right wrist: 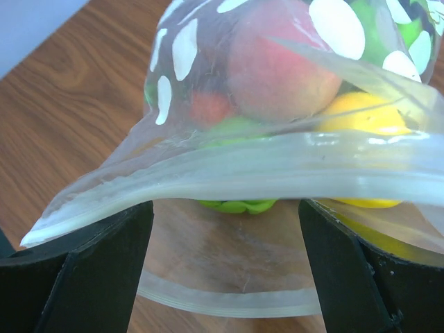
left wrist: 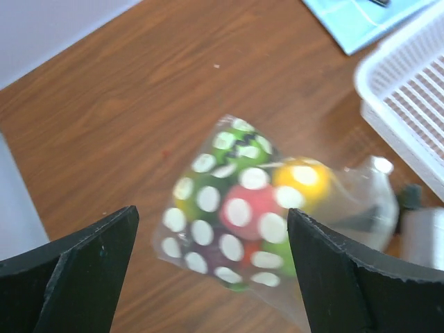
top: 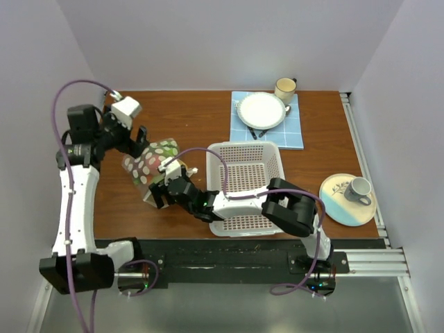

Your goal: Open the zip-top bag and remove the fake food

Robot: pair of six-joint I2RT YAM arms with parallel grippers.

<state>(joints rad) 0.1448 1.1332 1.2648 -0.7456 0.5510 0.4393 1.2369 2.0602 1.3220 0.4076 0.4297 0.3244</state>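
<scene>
Left pincer [left wrist: 211, 216] wide above zip-top bag [left wrist: 244, 200], right pincer [right wrist: 225, 207] wide, bag seemingly unzipped

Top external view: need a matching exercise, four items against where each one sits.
Items:
1. zip-top bag
2. white basket
3. white plate
4. grey mug

Places:
A. on the blue checked mat
B. on the blue-and-beige plate
C. leftmost of the four, fake food inside
D. just right of the bag

Pairs: 1-C, 2-D, 3-A, 4-B
</scene>
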